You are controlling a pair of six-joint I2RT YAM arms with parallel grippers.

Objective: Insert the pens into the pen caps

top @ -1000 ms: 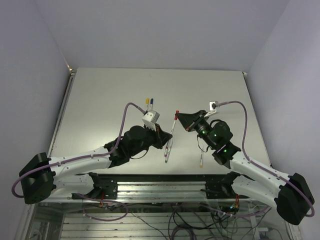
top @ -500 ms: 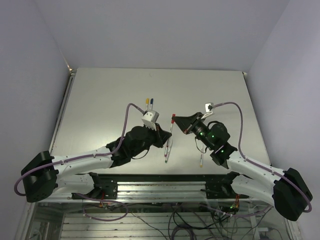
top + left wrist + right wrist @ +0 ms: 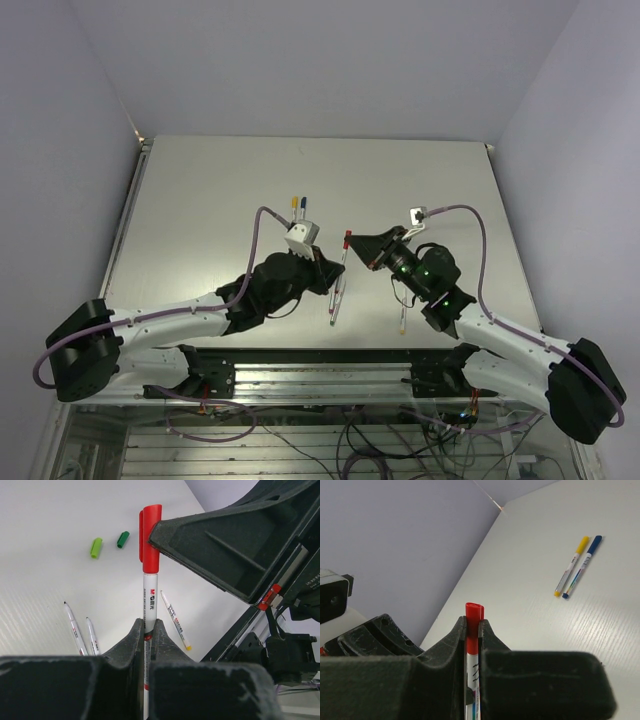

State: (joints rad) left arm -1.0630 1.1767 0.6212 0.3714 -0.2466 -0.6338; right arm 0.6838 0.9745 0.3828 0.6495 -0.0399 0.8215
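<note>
Firmly, left claw [image 3: 148, 623] pinching slim white pen [image 3: 150, 596], right claw [image 3: 472, 622] red cap [image 3: 150, 537]

Bright, even, diffuse light; sharp overhead view.
Bench [image 3: 200, 210] nearly shadowless; left pincer [image 3: 148, 625] and right pincer [image 3: 472, 624] blur softly at 6 o'clock.

You have a pale grey table [image 3: 200, 200] filling the middle of the top view, with lavender walls [image 3: 300, 60] closing it in at 9, 12 and 3 o'clock. At 6 o'clock a metal rail [image 3: 320, 378] runs along its near edge, with loose wires [image 3: 385, 437] tangled beneath it.
</note>
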